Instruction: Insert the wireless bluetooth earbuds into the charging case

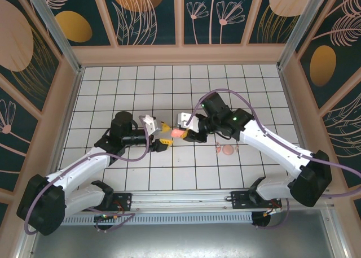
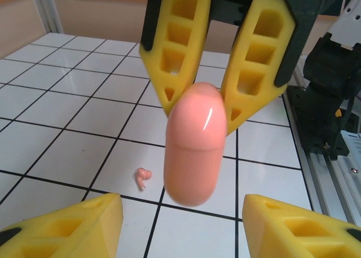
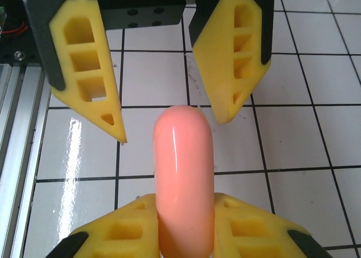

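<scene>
Case (image 1: 177, 133), coral, sits above mid-table, pinched by the right gripper (image 3: 184, 204). The left gripper (image 2: 181, 204) faces it, fingers spread. Two earbuds lie on the tiles at the case's four o'clock, beside a round pink pod (image 1: 228, 151).

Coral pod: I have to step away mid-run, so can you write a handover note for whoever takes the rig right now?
Right gripper: shut on one end of the coral pod, holding it above the tiles.
Left gripper: open, its fingers either side of the pod's free end, not touching.
Two earbuds lie loose on the white tiles; a pale pink round pod sits on the table by the right arm.
Done: pod picked up.
Left: pod looks closed, no earbud inserted. I can make out both earbuds.
</scene>
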You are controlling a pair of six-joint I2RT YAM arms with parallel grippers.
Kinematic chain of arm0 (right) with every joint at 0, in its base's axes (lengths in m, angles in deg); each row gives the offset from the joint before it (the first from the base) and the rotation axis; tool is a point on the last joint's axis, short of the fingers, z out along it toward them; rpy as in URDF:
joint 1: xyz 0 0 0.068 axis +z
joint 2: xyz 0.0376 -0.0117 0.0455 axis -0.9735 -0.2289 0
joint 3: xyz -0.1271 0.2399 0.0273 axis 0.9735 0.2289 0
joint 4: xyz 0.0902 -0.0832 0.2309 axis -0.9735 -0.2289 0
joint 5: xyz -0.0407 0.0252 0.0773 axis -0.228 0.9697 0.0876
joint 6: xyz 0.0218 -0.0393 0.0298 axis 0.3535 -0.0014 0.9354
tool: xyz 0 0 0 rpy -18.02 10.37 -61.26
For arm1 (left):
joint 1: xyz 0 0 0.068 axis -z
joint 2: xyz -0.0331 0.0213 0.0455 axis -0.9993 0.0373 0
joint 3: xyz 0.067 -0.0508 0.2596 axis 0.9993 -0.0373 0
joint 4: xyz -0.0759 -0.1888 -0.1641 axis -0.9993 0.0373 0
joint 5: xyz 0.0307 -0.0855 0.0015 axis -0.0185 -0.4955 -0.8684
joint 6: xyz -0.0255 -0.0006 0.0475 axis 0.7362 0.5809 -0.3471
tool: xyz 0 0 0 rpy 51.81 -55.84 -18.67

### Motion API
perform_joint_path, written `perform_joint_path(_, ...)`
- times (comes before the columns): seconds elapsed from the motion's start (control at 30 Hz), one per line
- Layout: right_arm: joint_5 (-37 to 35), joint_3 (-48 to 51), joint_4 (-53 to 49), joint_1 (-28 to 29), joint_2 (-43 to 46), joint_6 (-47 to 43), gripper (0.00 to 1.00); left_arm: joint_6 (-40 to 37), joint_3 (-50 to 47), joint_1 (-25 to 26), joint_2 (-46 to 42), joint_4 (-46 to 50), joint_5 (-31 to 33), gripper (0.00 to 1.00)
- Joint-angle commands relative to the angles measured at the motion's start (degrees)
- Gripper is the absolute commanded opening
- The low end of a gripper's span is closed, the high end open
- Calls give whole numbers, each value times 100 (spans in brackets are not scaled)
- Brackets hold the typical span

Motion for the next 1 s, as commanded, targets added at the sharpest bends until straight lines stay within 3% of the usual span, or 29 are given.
perform_joint_path(0.0, 21, -267, -146, 71, -145, -161, 21, -153, 147, 22, 19, 73, -290, 56)
perform_joint_path(0.97, 539, -438, 35, 163, -423, -207, 21, -57, 108, 30, -133, -138, -470, 16)
